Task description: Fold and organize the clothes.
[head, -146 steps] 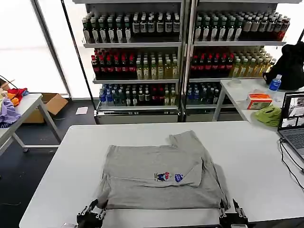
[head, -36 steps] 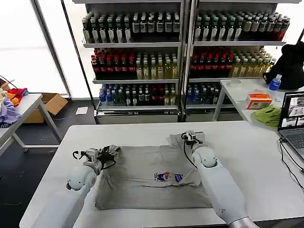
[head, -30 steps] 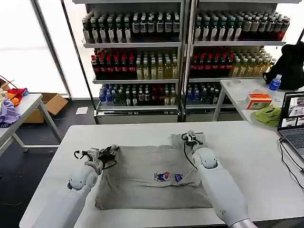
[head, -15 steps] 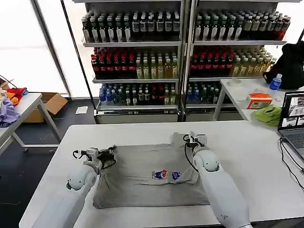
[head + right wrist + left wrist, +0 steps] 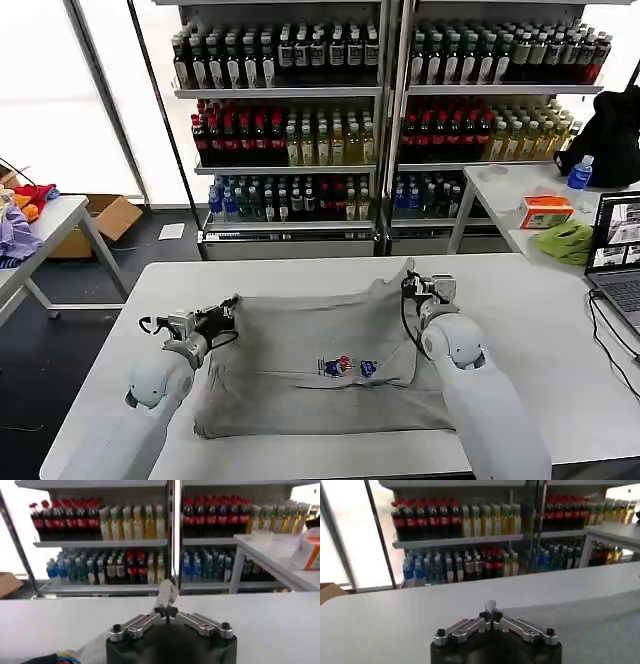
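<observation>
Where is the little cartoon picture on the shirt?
In the head view, the cartoon print sits mid-shirt on the grey T-shirt, nearer the right gripper.

no text can be read anywhere. the small multicoloured print (image 5: 346,367) on the chest of the grey t-shirt (image 5: 300,375) carries lettering, but it is too small to make out. the labels on the shelved bottles (image 5: 290,135) behind the t-shirt and the markings on the orange box (image 5: 546,212) are equally illegible.
</observation>
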Action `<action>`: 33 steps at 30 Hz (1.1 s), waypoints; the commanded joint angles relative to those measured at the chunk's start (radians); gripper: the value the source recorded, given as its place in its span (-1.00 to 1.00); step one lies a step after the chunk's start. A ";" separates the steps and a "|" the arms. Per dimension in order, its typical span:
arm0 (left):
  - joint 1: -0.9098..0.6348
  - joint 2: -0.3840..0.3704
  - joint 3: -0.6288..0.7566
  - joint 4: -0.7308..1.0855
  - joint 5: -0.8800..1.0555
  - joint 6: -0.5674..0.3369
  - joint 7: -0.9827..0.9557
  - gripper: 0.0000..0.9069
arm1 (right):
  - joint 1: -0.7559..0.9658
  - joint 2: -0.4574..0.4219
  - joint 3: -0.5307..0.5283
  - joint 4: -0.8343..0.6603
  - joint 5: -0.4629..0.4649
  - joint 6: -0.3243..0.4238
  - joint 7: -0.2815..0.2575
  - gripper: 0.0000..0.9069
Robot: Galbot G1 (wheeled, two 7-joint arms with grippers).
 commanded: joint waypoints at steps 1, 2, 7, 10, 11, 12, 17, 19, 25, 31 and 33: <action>0.090 0.016 -0.030 -0.131 -0.006 -0.022 0.008 -1.00 | -0.093 -0.018 0.012 0.200 0.009 -0.003 0.003 -1.00; 0.110 0.025 -0.036 -0.144 -0.004 -0.021 0.009 -1.00 | -0.138 -0.018 0.018 0.230 0.006 -0.002 0.010 -1.00; 0.224 0.051 -0.068 -0.215 0.021 -0.023 0.014 -1.00 | -0.292 -0.012 0.050 0.321 -0.025 0.002 0.022 -1.00; 0.276 0.054 -0.079 -0.244 0.044 -0.023 0.017 -1.00 | -0.351 -0.012 0.075 0.344 -0.033 0.002 0.035 -1.00; 0.291 0.050 -0.081 -0.255 0.048 -0.022 0.017 -1.00 | -0.376 -0.013 0.085 0.356 -0.041 0.003 0.039 -1.00; 0.306 0.046 -0.081 -0.262 0.054 -0.022 0.019 -1.00 | -0.404 -0.013 0.094 0.365 -0.046 0.005 0.040 -1.00; 0.372 0.018 -0.082 -0.270 0.099 -0.025 0.035 -1.00 | -0.516 -0.007 0.131 0.386 -0.071 0.021 0.052 -1.00; 0.388 0.006 -0.088 -0.268 0.110 -0.026 0.038 -1.00 | -0.550 -0.007 0.150 0.391 -0.073 0.027 0.053 -1.00; 0.420 -0.025 -0.105 -0.270 0.150 -0.029 0.043 -1.00 | -0.654 -0.002 0.175 0.378 -0.150 0.077 0.052 -1.00; 0.438 -0.027 -0.116 -0.280 0.159 -0.028 0.047 -1.00 | -0.681 0.008 0.157 0.356 -0.185 0.102 0.062 -1.00; 0.437 -0.027 -0.117 -0.280 0.161 -0.025 0.047 -1.00 | -0.680 0.008 0.152 0.351 -0.194 0.105 0.064 -1.00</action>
